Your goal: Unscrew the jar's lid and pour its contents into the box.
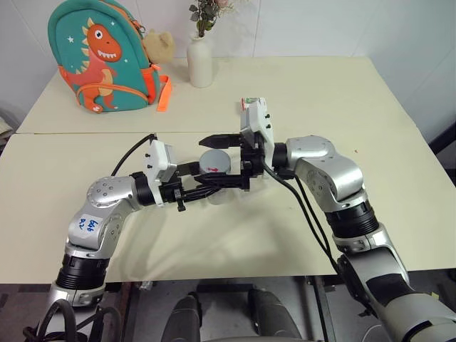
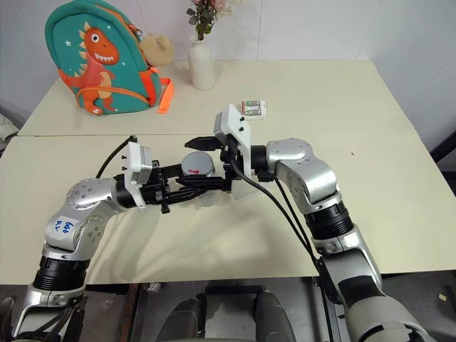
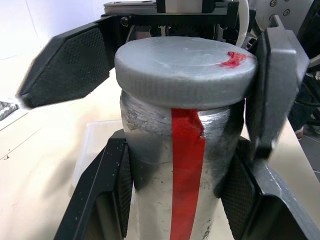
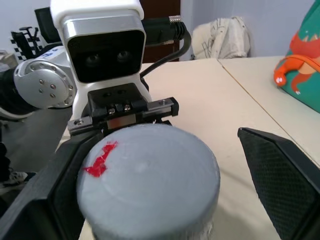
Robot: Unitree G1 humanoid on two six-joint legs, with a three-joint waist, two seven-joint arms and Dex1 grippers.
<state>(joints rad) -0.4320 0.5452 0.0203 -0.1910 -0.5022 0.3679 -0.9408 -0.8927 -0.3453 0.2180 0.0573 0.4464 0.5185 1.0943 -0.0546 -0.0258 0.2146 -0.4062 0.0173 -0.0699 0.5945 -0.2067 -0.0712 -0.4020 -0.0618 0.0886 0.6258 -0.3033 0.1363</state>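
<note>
The silvery jar point(image 3: 150, 165), with a red stripe down its side, is held upright just above the table, and my left gripper point(image 1: 216, 182) is shut on its body. Its grey lid point(image 1: 214, 162) with a red mark sits on top. My right gripper point(image 1: 219, 161) comes in from the right and stands open around the lid. One of its black fingers point(image 3: 272, 90) is close beside the lid's rim; the other finger point(image 3: 65, 65) stands well apart. The clear box point(image 3: 92, 147) lies on the table below and to the right of the jar. The contents are hidden inside the jar.
At the back of the table point(image 1: 299, 228) are a teal dinosaur backpack point(image 1: 103, 57), a plush toy point(image 1: 160, 44) and a white vase point(image 1: 200, 63) with flowers. A small white-and-green pack point(image 2: 254, 107) lies behind my right wrist. A seam crosses the tabletop.
</note>
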